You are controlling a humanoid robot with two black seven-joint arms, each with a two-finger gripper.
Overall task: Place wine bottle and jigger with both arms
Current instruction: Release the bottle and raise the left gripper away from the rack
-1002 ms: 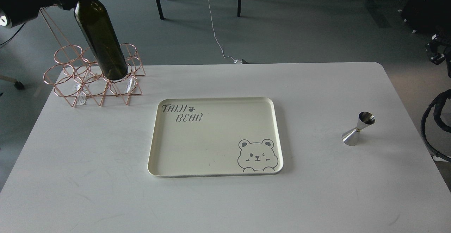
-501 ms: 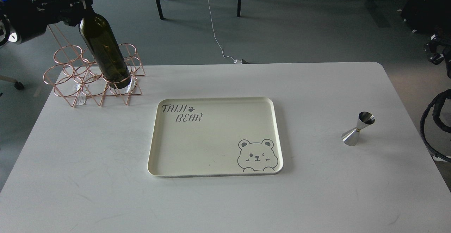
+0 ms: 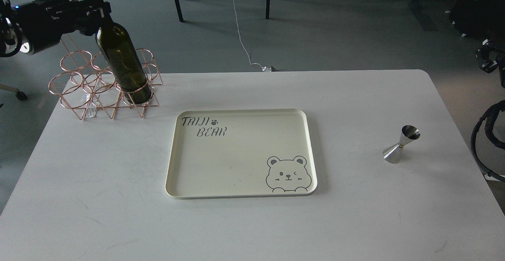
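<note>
The dark olive-green wine bottle (image 3: 122,64) stands tilted in the front right ring of a copper wire rack (image 3: 71,83) at the table's back left. My left gripper (image 3: 96,10) is shut on the bottle's neck just below its top. The steel jigger (image 3: 400,144) stands upright and alone on the right side of the table. A dark part of my right arm (image 3: 488,54) shows at the right edge, off the table and far from the jigger; its fingers cannot be told apart.
A cream tray (image 3: 170,154) with a bear drawing lies empty in the table's middle. Glasses (image 3: 90,105) sit in the rack's lower rings. Black cables (image 3: 479,142) hang at the right edge. Chair legs and a cord are on the floor behind.
My left gripper has moved down and to the right with the bottle. The bottle's base has sunk deeper into the rack's front right ring. The jigger has not moved.
</note>
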